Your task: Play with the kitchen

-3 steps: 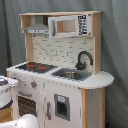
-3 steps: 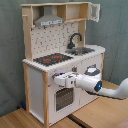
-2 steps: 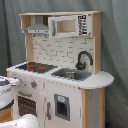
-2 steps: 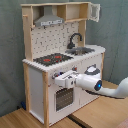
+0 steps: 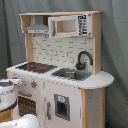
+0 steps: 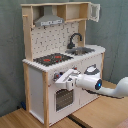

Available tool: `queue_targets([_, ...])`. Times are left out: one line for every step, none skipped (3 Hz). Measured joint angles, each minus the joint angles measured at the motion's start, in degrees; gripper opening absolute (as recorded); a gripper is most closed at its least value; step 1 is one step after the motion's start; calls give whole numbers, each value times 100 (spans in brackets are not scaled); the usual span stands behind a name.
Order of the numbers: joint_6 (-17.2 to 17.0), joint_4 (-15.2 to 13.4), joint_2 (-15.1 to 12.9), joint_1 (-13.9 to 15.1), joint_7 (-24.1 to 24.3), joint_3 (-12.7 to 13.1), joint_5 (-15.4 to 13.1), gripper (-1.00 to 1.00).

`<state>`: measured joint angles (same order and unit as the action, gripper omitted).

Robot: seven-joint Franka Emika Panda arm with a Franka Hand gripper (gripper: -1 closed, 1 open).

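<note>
Both exterior views show the kitchen (image 5: 60, 75) (image 6: 62, 60) sink (image 5: 71, 74) (image 6: 82, 50) holding nothing.

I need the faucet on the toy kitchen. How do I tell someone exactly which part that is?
Find the kitchen counter, then the sink beside the red-ringed hob. The faucet rises behind that sink: the only black curved arch there.

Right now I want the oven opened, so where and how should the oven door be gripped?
Probably at the top edge of the oven door, below the knob panel where the gripper sits in the second exterior view. Come from the front: the door's face points outward, and the hob overhangs it. There is a handle bar across the top of the door, seen in the first exterior view.
</note>
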<state>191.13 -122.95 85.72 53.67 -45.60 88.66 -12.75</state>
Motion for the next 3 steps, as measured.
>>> queue_targets([-80, -113, -3, -26, 246, 5, 36, 100])
queue_targets([-83, -113, -3, -23, 249, 4, 38, -100])
queue_targets([-120, -126, -6, -50, 566, 3, 45, -100])
